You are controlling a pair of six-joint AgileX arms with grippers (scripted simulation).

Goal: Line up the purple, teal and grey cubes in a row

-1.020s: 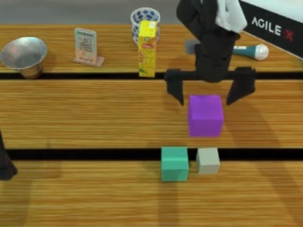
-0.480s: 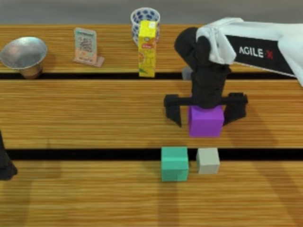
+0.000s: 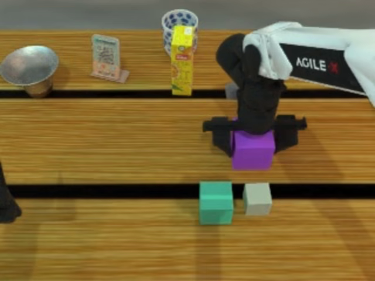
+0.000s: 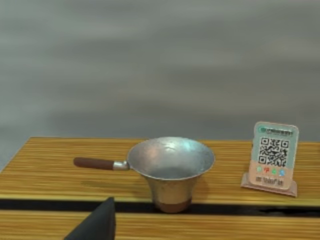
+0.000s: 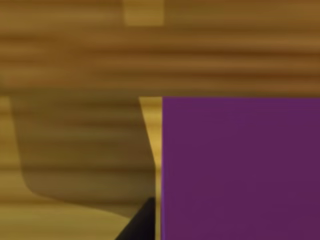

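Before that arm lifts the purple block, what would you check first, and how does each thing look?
1. Right gripper straddles the purple cube: ok.
2. Fingers pressed firmly on its sides: cannot tell.
3. Teal cube and grey cube already side by side, with a small gap: ok.
4. Purple cube in their row: not ok, it sits farther back.
5. Left gripper parked at the table's left edge: ok.

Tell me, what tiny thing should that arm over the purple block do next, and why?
Probably close its fingers fully and lift. The right gripper straddles the purple cube, one finger at each side, and that cube sits behind the teal cube and grey cube, out of their row. The left gripper stays parked at the table's left edge.
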